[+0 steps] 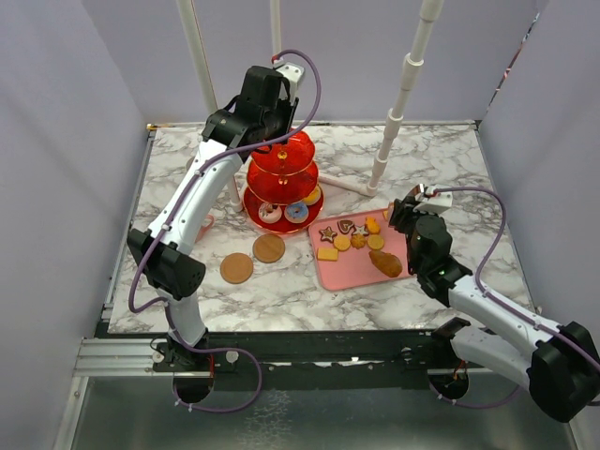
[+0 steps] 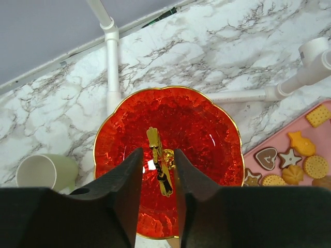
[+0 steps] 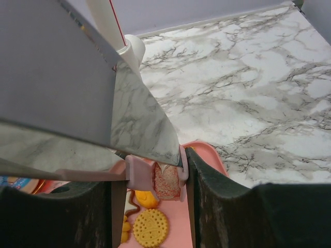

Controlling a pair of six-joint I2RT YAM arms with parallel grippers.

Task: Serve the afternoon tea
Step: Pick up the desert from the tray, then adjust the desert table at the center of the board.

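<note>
Black fingers (image 2: 129, 181) of the left gripper (image 2: 158, 153) stand narrowly parted around the gold finial (image 2: 153, 138) (a sliver of gap each side). The red stand (image 2: 201, 129) is directly beneath and the pale green mug (image 2: 46, 170) off to the left. Right gripper (image 3: 155, 173) brackets a shiny, pink-edged thing above the pink tray (image 3: 209, 155); whether it grips, I cannot tell.

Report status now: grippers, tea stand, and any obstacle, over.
Left gripper open astride gold finial of red three-tier stand. Right gripper shut on shiny, pink-edged thing. White pipe frame close behind stand.
</note>
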